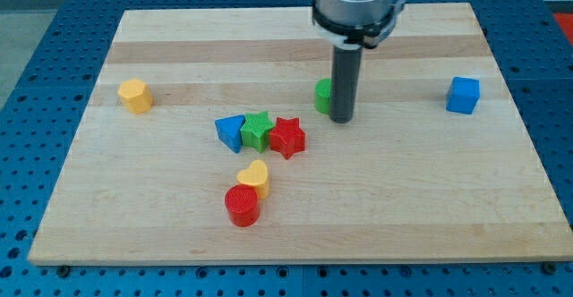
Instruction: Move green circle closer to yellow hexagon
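The green circle [323, 96] lies near the board's middle, partly hidden behind my rod. My tip [342, 119] rests on the board right at the circle's right side, touching or nearly touching it. The yellow hexagon [135, 95] sits far off at the view's left, at about the same height in the view as the circle.
A blue triangle [230, 132], a green star [258, 130] and a red star [287, 138] stand in a tight row left of and below the circle. A yellow heart [254, 179] and a red cylinder [242, 206] lie lower. A blue cube [463, 95] sits at the right.
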Robot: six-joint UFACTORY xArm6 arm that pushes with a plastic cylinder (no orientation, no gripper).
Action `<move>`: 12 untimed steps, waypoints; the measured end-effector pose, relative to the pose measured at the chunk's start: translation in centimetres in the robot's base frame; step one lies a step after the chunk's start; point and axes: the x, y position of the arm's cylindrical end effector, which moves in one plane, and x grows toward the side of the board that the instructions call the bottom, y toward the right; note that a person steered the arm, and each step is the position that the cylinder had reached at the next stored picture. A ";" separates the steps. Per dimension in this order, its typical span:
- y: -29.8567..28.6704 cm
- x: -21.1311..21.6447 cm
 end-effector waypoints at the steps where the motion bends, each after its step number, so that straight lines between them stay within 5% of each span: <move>1: 2.0 -2.5; 5: 1.0 -1.2; 12: -16.2 -7.0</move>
